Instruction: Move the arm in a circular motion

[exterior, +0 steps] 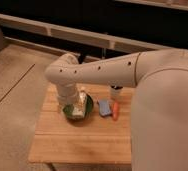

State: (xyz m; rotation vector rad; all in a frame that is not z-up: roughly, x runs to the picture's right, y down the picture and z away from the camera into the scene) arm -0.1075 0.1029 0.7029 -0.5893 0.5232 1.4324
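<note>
The cream-white arm (112, 72) reaches in from the right, its thick tube with small dark holes running left to a bulbous elbow (62, 70), then turning down over the wooden table (77, 140). Its lower segment ends at the gripper (79, 102), which hangs just above a green bowl (87, 112) near the table's middle. Pale parts of the gripper overlap the bowl.
A blue sponge-like block (104, 107) and an orange carrot (116, 111) lie right of the bowl. A small dark-and-white cup (116, 91) stands behind them. The arm's large white body (167, 120) covers the table's right side. A bench rail (62, 32) runs behind.
</note>
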